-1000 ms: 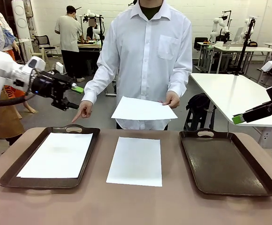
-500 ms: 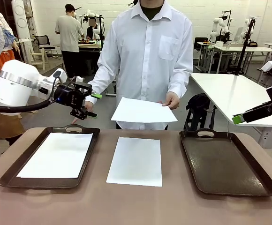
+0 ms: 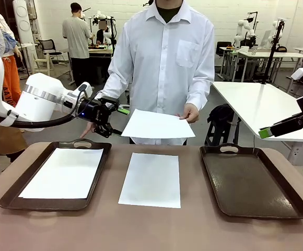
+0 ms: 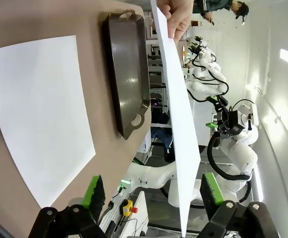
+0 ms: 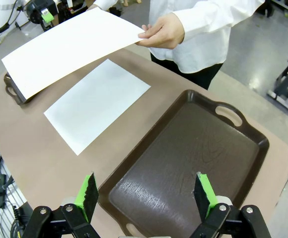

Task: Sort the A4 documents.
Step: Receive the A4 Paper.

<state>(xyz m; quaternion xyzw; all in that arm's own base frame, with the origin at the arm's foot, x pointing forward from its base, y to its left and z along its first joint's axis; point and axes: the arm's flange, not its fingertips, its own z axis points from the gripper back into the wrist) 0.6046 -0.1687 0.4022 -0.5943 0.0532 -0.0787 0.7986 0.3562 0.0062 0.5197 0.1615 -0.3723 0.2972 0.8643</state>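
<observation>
Front view, left pincer (image 3: 121, 122) level, spread beside held sheet (image 3: 158, 124)

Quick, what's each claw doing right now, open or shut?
Left claw: open, at the edge of the held sheet.
Right claw: open, holding nothing.
</observation>
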